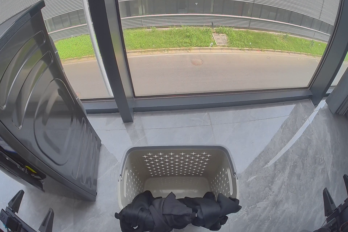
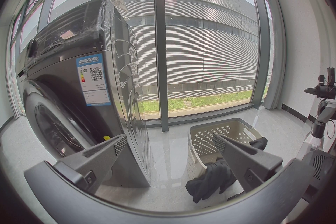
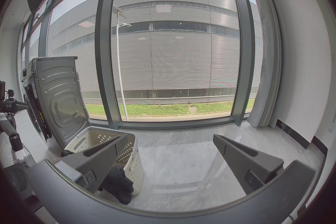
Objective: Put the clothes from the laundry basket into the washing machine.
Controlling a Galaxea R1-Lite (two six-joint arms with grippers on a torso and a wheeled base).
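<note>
The left end effector (image 2: 169, 140) and the right end effector (image 3: 170, 140) are held low, well apart, jaws spread wide, gripping nothing.

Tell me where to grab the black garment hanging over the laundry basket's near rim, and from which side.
Grip the bunched fold at the middle of the black garment, where it humps over the near rim of the laundry basket. Come from above: the cloth is draped over that near wall, so a top pinch likely lifts it free.

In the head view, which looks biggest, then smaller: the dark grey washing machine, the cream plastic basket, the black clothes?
Dark grey washing machine
Cream plastic basket
Black clothes, nearer the camera, so that last gap is unsure
</note>
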